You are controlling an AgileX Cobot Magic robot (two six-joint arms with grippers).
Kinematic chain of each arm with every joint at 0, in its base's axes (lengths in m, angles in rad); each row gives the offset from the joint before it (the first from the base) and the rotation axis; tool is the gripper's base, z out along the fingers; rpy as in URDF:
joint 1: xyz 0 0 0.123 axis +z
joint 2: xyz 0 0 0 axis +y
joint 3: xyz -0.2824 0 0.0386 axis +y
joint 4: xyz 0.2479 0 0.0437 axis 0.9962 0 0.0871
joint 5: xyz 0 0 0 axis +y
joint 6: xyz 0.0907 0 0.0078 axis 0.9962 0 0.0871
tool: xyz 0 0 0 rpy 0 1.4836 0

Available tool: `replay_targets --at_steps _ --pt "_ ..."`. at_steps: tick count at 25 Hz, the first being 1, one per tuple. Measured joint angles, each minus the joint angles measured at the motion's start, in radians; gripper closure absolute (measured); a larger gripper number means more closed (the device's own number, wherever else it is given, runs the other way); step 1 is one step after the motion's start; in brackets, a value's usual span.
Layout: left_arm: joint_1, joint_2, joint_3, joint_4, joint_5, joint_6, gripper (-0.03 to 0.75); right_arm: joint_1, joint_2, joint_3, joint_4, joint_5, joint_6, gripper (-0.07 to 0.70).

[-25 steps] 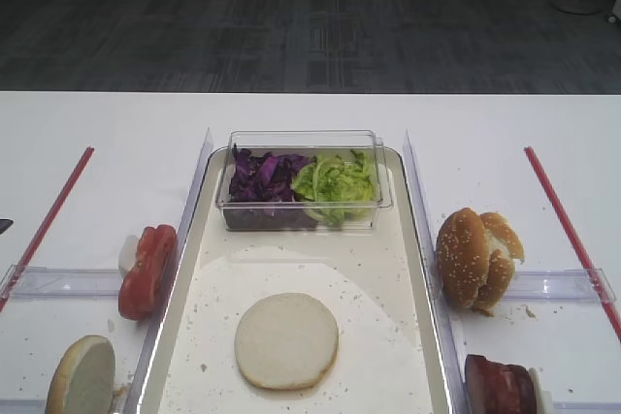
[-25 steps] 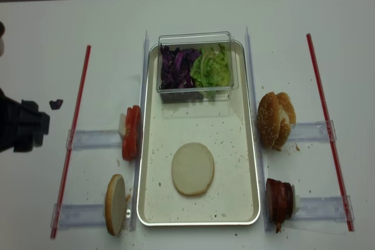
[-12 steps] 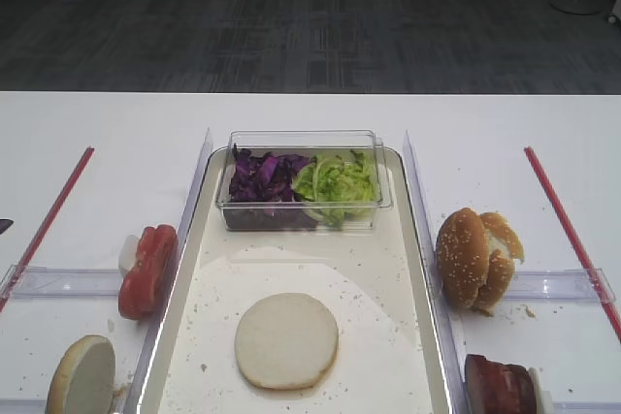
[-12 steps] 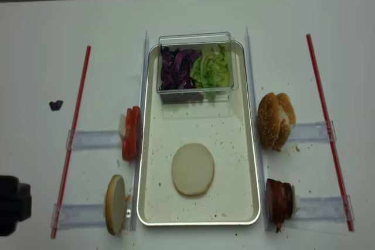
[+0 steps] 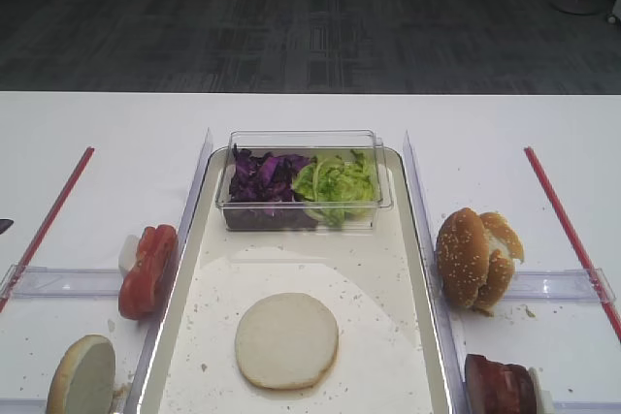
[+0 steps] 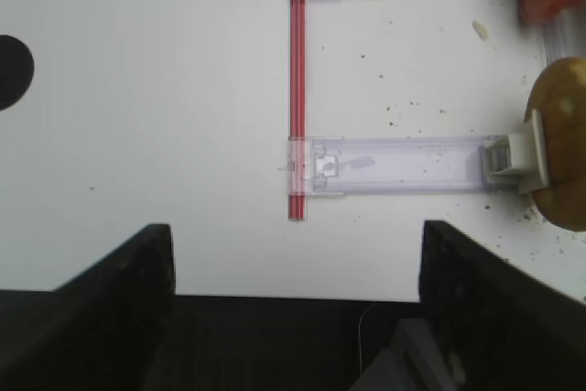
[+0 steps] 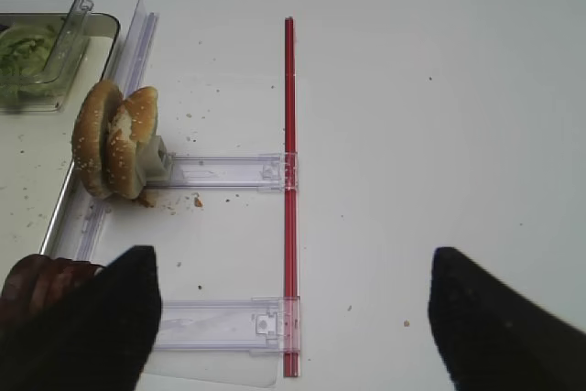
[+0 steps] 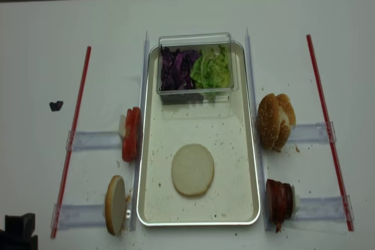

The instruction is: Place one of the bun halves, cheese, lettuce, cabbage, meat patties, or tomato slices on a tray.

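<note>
Grippers: left gripper [image 6: 293,318] is hovering over the white table's [image 8: 35,57] near-left edge, fingers [image 6: 110,290] standing spread wide with nothing between them; only its dark tip is showing at the lower-left corner of the realsense view. Right gripper [image 7: 293,318] is hanging splayed and empty short of the right red strip [image 7: 288,180]. Plain bun half [image 8: 193,170] is lying flat on the tray [image 8: 199,221], near the clear box [image 8: 196,89] holding cabbage [image 8: 176,68] and lettuce [image 8: 212,68]. Tomato slices [image 8: 131,134] and another bun half [image 8: 115,204] are standing left of the tray; sesame buns [image 8: 275,120] and meat patties [image 8: 280,200], right. Dark carpet [image 5: 310,16] is lying beyond. Since a second ago, the left arm has been retreating from beside the tomatoes toward the table's near corner.
</note>
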Motion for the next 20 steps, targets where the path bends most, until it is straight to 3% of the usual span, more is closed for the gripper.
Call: replay_targets --at_steps 20 --pt "0.000 -0.370 0.008 -0.022 -0.003 0.044 0.206 0.000 0.000 0.000 0.000 0.000 0.002 0.017"
